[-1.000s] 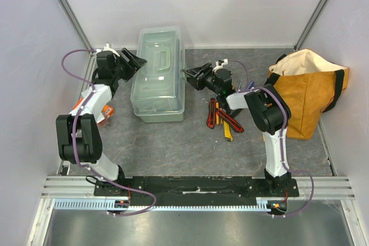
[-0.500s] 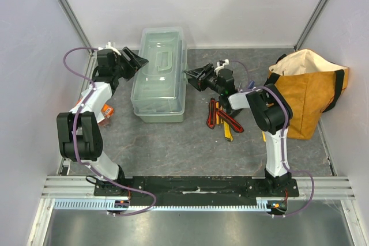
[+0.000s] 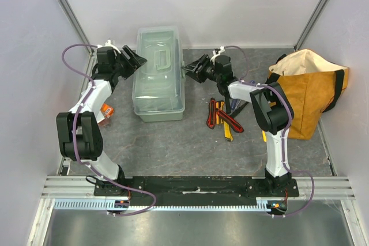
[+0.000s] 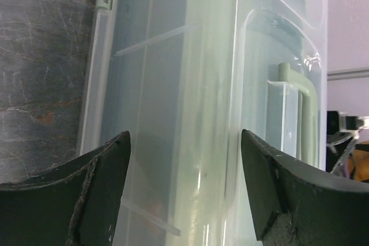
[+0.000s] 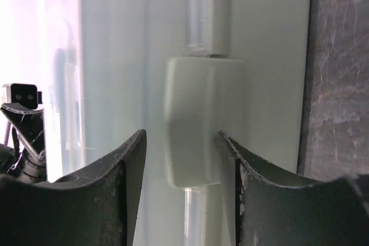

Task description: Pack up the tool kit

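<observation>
That toolbox (image 3: 155,93) looks like stiff, slick plastic, so I'd lift it by the handle (image 3: 163,59). Fingers are apart on both: left gripper (image 3: 138,60) at its left side, right gripper (image 3: 189,73) straddling the latch (image 5: 193,122).

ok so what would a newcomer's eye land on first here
The pale green toolbox, lid down, at the back left of the table, with an open gripper on each side: the left gripper at its left, the right gripper straddling a latch on its right. Then the orange-tan bag at far right, and the red and yellow hand tools lying loose between bag and box.
</observation>
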Available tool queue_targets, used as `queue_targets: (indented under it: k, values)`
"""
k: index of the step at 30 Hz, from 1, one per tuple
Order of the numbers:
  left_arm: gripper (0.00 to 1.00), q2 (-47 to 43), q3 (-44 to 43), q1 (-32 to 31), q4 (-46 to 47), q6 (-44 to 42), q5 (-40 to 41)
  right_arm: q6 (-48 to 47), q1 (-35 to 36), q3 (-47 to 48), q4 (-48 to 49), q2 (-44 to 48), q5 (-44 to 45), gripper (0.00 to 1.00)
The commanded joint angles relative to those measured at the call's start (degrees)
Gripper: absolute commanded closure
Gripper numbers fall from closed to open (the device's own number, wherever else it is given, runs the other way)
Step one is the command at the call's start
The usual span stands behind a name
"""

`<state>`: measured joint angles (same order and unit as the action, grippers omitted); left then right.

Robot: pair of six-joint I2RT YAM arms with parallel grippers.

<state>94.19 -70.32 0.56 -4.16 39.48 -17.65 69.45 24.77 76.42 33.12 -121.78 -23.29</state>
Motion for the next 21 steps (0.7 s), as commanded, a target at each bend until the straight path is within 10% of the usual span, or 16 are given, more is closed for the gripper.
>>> queue_targets:
  k: [1,7,10,14,21]
  values:
    - [0.2,5.1,2.7,-2.5,-18.2,-6.7,2.6,-10.8,3.4,6.8,-10.3,0.1,-1.1,0.76]
    - [0.2,5.9,1.6,-2.6,-18.8,-6.8,2.5,-14.3,3.6,9.5,-17.0,-0.8,0.5,0.73]
    - [0.2,5.9,0.9,-2.5,-19.1,-7.1,2.1,-14.1,3.4,6.6,-16.5,0.0,1.6,0.48]
    - [0.2,5.7,0.3,-2.5,-19.2,-6.7,-0.2,-7.5,3.1,0.9,-5.7,1.2,-1.3,0.18]
    - [0.19,6.3,1.5,-2.5,-17.0,-2.6,-10.5,12.4,3.7,-2.7,25.3,-4.3,-8.8,0.06]
